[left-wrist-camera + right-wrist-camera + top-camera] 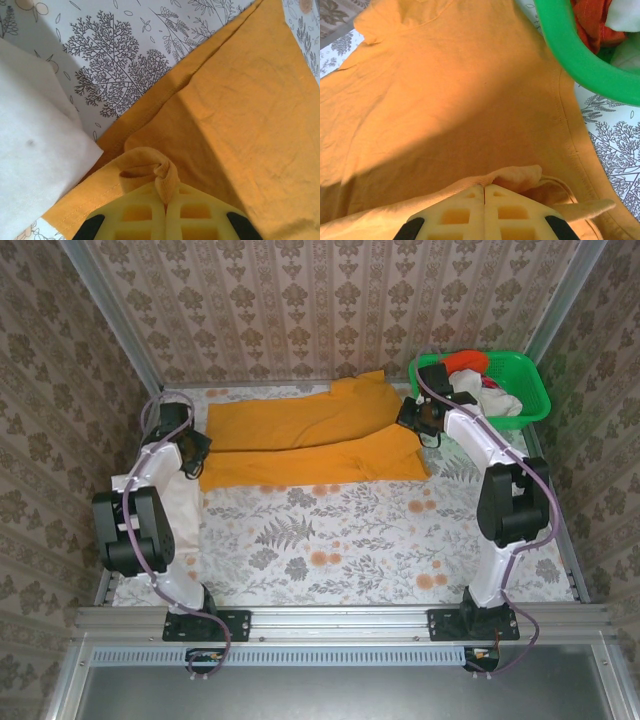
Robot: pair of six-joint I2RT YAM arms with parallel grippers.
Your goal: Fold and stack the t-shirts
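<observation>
Fabric was pinched at both ends: the left gripper had its jaws closed on a bunched fold of the amber-orange t-shirt, and the right gripper was likewise clamped on a gathered lip of the same shirt at the opposite end. The shirt lay partly on the floral table cover, its held edge raised by both grippers. Its long axis ran from one gripper to the other, so each hand had the cloth spreading ahead of its fingertips and toward its partner. Neither arm was nearer, as each held one end. The coming fold, as I judged it, would depend on both moving together across that axis. A folded white t-shirt lay just beside the left gripper. The green basket, holding a red-orange t-shirt, sat just beyond the right gripper. No brand, label or writing could be read.
</observation>
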